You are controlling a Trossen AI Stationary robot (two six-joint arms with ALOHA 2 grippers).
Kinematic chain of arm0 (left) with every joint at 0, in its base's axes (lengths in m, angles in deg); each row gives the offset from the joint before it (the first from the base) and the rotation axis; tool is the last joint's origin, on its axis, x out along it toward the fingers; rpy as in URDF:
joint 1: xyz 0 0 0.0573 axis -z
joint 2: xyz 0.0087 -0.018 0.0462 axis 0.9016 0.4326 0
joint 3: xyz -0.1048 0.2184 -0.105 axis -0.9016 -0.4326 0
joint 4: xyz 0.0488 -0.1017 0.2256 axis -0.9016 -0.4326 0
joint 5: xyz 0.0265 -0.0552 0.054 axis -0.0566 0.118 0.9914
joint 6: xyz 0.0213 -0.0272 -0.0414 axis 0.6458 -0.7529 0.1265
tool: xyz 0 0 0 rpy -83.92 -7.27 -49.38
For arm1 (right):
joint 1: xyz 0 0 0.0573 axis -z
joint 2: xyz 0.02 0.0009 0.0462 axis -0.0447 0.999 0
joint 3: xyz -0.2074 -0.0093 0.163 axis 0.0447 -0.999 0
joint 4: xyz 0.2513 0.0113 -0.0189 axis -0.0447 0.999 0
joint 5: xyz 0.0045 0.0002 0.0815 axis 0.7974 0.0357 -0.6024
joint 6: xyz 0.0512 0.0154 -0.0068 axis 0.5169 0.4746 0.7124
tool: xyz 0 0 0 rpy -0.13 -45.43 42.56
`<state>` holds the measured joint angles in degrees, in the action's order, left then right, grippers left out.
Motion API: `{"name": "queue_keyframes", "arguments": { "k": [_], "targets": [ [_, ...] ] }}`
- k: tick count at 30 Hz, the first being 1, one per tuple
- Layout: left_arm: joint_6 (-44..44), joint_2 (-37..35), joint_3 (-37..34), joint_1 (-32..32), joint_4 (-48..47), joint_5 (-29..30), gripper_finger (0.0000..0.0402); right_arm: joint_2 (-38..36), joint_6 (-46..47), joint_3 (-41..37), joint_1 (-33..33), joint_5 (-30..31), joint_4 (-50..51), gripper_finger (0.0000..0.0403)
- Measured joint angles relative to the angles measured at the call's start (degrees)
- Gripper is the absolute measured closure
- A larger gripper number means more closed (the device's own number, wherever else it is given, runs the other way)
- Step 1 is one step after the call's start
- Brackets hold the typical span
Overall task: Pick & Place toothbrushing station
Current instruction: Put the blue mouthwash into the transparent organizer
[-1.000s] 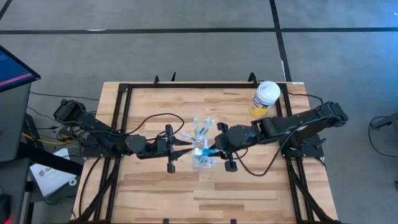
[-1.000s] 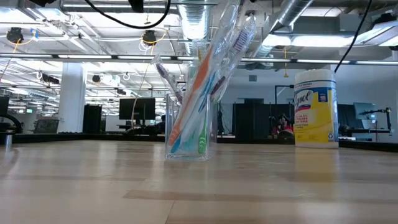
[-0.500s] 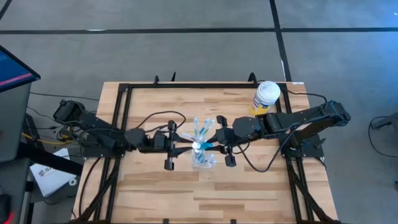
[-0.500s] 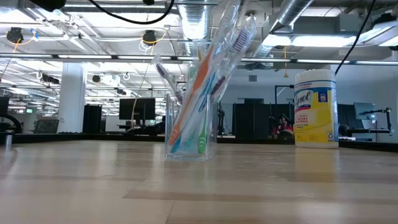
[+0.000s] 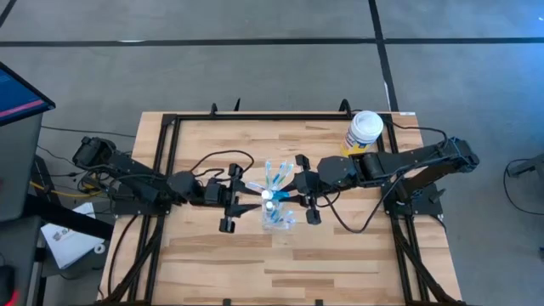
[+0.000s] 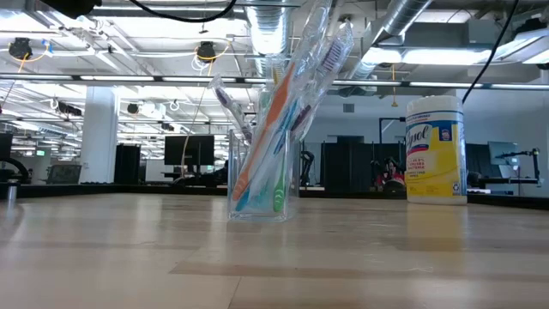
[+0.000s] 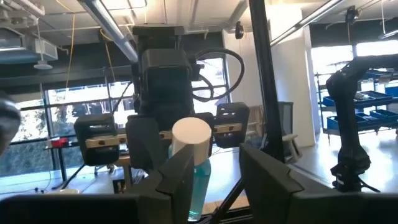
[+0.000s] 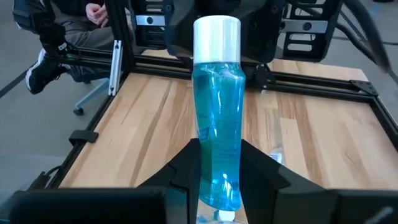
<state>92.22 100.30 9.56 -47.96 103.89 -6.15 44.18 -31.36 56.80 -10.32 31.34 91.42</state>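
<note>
A clear tumbler (image 6: 262, 180) stands on its base at the table's middle and also shows in the high view (image 5: 277, 218). Several toothbrushes (image 6: 283, 112) lean in it. My right gripper (image 5: 286, 195) is shut on a small blue tube (image 8: 216, 118) with a white cap (image 5: 267, 196), above the tumbler. My left gripper (image 5: 252, 197) is open and faces it from the table's left. In the left wrist view (image 7: 214, 162) the cap (image 7: 191, 134) sits between its fingers, close to one of them. My right gripper pinches the tube's tail end (image 8: 217, 186) between its two fingers. The fingers come slanting down from the table's right. The tube stands up from between them, cap leaning toward my left gripper, lifted clear above the tumbler. Whether my left gripper touches the cap, I cannot tell.
A yellow container with a white lid (image 5: 362, 134) stands at the table's far right and shows in the low view (image 6: 435, 150). A black frame (image 5: 255, 116) runs along the table's far and side edges. Bare wood lies toward the near edge.
My right gripper has carried the tube a little toward the table's far edge. My left gripper has risen a little. The tumbler and toothbrushes have stayed put.
</note>
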Motion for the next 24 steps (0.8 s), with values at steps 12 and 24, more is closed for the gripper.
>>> {"name": "queue_keyframes", "arguments": {
  "k": [12,24],
  "targets": [
    [0.02,0.00,0.00,-2.79,0.33,-0.08,0.0230,0.02,-0.93,0.00,0.31,-0.13,-1.87,0.0324],
    [0.04,1.17,0.04,-3.04,3.03,-1.59,0.0232,0.04,-0.94,0.00,1.11,-0.15,-2.72,0.0324]
  ]
}}
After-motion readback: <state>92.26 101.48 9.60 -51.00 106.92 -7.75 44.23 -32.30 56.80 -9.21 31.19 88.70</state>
